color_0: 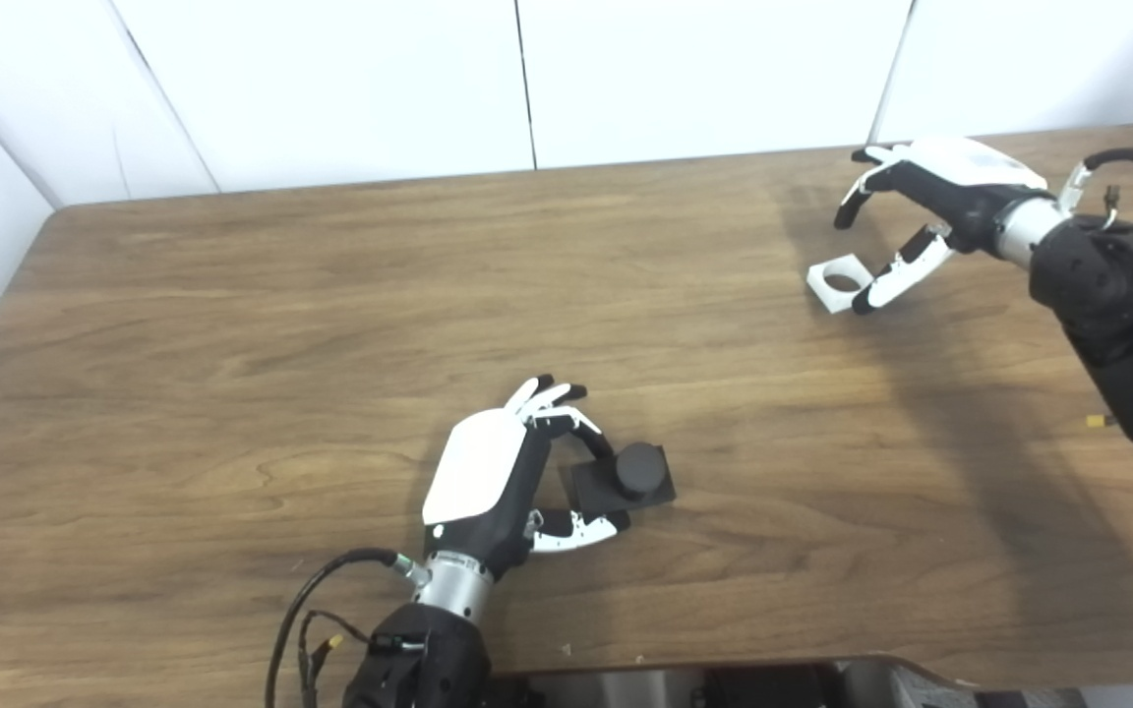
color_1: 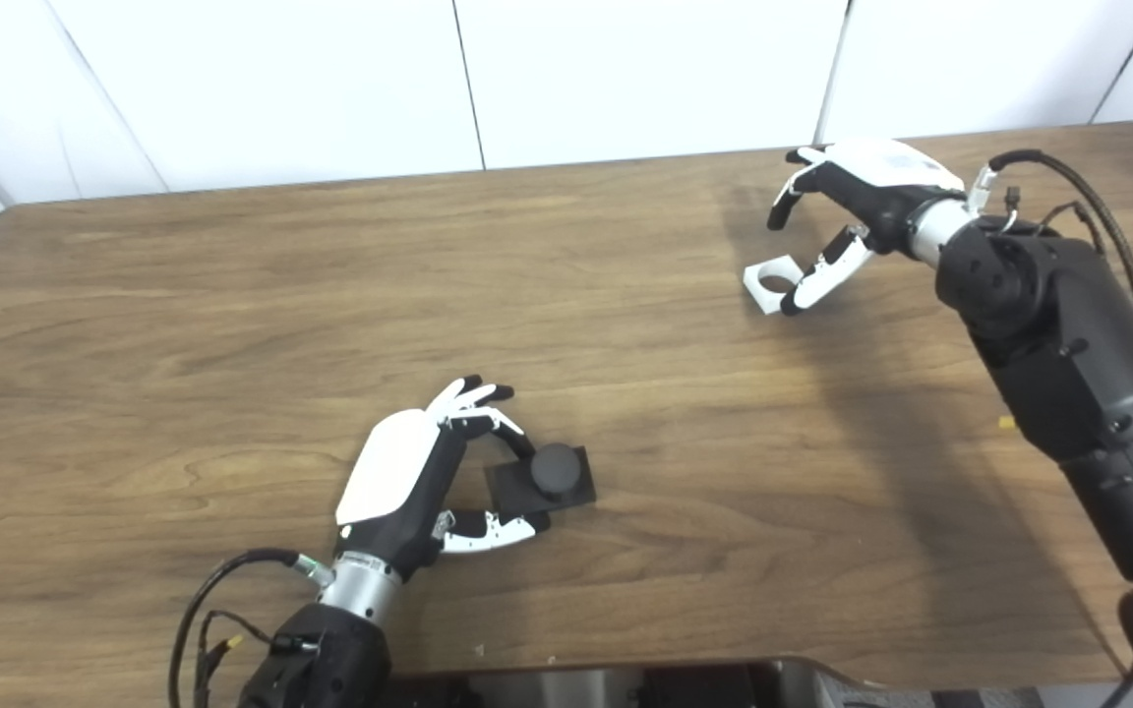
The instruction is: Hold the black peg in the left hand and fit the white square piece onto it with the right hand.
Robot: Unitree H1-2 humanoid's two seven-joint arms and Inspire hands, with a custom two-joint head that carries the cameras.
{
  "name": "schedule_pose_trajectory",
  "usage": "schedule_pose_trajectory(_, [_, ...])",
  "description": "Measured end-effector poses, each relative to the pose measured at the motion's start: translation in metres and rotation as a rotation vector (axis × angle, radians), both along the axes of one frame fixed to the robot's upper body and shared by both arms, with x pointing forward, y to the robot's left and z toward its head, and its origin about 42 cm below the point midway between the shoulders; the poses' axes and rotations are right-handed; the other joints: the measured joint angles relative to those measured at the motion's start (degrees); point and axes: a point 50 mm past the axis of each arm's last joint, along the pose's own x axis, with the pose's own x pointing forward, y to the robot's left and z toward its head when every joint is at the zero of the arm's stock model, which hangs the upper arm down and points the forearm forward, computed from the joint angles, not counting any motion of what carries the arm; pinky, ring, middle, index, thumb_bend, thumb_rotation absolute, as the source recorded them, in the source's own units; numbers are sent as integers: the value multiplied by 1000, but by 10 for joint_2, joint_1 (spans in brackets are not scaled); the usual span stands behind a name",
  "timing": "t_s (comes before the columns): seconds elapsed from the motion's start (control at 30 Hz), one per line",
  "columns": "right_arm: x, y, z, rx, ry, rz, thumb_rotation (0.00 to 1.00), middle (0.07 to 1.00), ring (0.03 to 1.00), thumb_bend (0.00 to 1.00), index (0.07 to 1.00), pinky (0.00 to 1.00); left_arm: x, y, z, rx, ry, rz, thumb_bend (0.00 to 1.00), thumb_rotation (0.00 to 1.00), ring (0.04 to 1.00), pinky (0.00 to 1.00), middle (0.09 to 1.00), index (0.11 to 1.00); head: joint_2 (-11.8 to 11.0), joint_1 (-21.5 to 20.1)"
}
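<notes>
The black peg, a round stub on a square black base, rests on the wooden table near the front middle. My left hand lies just left of it, open. Its fingers curve over the base's far side and its thumb reaches along the near side. At the far right lies the white square piece with a round hole. My right hand hovers open beside it. The thumb tip touches the piece's right edge and the fingers arch apart above it.
White wall panels close off the back and left of the table. Black cables trail from the left wrist at the front edge. The bulky right forearm crosses the table's right side.
</notes>
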Motion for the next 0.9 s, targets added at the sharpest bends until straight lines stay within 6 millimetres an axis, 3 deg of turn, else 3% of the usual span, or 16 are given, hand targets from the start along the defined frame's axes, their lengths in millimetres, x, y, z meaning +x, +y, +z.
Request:
schedule_pose_trajectory(0.2, [3,3,-12,-26,33,-2,212,973,1000,940,676,1000,0,0,0,-1,0,1,505,79,946,855,865,491,0,-1])
schedule_pose_trajectory(0.9, [13,1,-25,-17,59,-33,203,956,1000,926,653,1000,0,-1,0,-4,0,4,504,81,941,849,860,491,1,-4])
